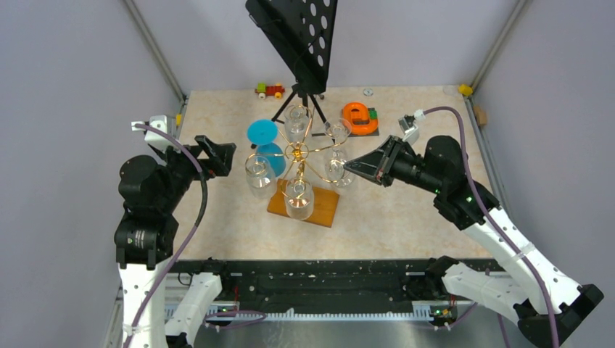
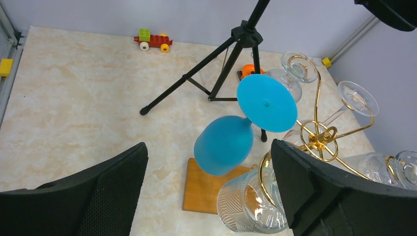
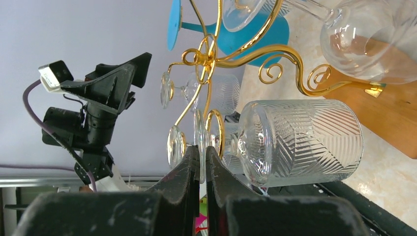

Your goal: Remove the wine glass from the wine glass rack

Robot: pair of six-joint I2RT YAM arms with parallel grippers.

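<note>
Wine glass (image 3: 305, 142) foot pinched between right gripper (image 3: 202, 150) fingertips — hanging on wine glass rack (image 3: 199, 55), left gripper (image 2: 209, 147) spread wide.

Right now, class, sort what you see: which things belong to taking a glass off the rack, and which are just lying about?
Job: wine glass rack, patterned wine glass, right gripper.
Lying about: music stand, toy train, orange ring.

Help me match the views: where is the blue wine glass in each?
Top external: blue wine glass left of centre.
Left wrist: middle of frame.
Right wrist: top edge, near centre.
Shared landmark: the orange-brown wooden base.
</note>
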